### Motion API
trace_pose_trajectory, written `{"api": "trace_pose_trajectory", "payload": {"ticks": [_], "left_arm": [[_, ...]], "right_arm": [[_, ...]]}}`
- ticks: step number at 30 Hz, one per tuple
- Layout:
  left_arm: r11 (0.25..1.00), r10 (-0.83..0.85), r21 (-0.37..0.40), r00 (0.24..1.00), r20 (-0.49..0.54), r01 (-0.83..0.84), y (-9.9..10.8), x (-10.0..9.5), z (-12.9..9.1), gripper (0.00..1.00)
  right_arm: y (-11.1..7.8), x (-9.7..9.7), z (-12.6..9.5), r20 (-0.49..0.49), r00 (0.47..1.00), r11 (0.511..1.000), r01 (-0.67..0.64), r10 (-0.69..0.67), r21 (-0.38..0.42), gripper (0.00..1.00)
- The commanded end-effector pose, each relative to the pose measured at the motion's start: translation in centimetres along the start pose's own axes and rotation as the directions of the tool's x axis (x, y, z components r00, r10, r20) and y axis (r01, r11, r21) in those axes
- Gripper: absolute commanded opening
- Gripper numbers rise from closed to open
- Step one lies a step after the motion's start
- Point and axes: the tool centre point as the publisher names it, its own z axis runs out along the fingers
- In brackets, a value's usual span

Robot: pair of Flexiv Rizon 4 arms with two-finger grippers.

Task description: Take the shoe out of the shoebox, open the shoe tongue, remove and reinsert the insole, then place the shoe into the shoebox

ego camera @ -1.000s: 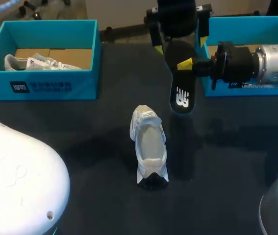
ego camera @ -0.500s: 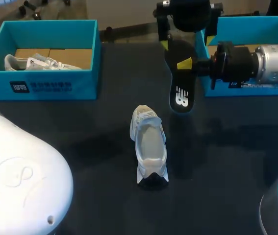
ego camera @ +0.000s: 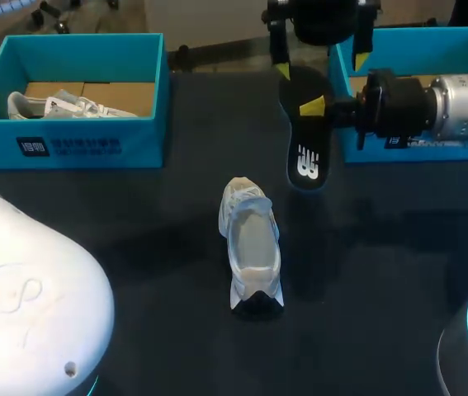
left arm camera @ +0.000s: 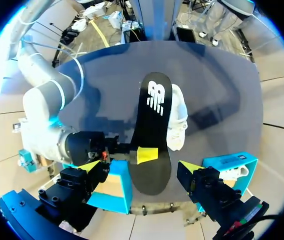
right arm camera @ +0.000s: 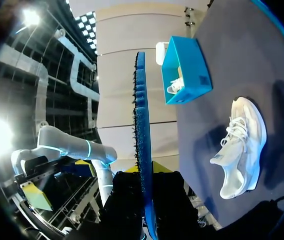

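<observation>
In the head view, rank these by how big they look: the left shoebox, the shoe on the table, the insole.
1. left shoebox, clearly largest.
2. shoe on the table.
3. insole, looking slightly smaller, but it is held up nearer the camera, so the order of these two is unsure.

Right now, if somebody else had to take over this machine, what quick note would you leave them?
Right gripper: fingers shut on the black insole, held above the table.
Left gripper: open, fingers either side of the insole, touching nothing.
Shoe: on the table, outside both the left shoebox and the right shoebox.
Done: shoe taken out, insole removed.
Left: put the insole back, then return the shoe to a box.
</observation>
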Motion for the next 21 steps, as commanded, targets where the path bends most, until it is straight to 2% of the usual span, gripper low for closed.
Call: {"api": "trace_pose_trajectory", "payload": {"ticks": [1,8,14,21], "left_arm": [[1.0,-0.006,0.006,0.981,0.192,0.005,0.0,3.0,-0.2,1.0],[1.0,-0.011,0.025,0.915,0.404,0.001,0.0,4.5,-0.9,1.0],[1.0,0.007,0.004,0.873,0.488,-0.011,-0.2,5.3,-1.5,1.0],[1.0,-0.01,0.025,0.81,0.586,-0.006,-0.5,6.0,-1.4,1.0]], "right_arm": [[-0.6,0.4,-0.7,0.008,1.0,1.0,-0.001,0.001,-0.016,0.0],[-1.1,1.3,-1.6,0.018,1.0,0.999,0.01,-0.009,-0.037,0.0],[-1.6,2.3,-2.2,0.029,0.999,0.999,0.018,-0.017,-0.051,0.0],[-2.0,3.1,-2.3,0.027,0.999,0.998,0.036,-0.034,-0.058,0.0]]}}
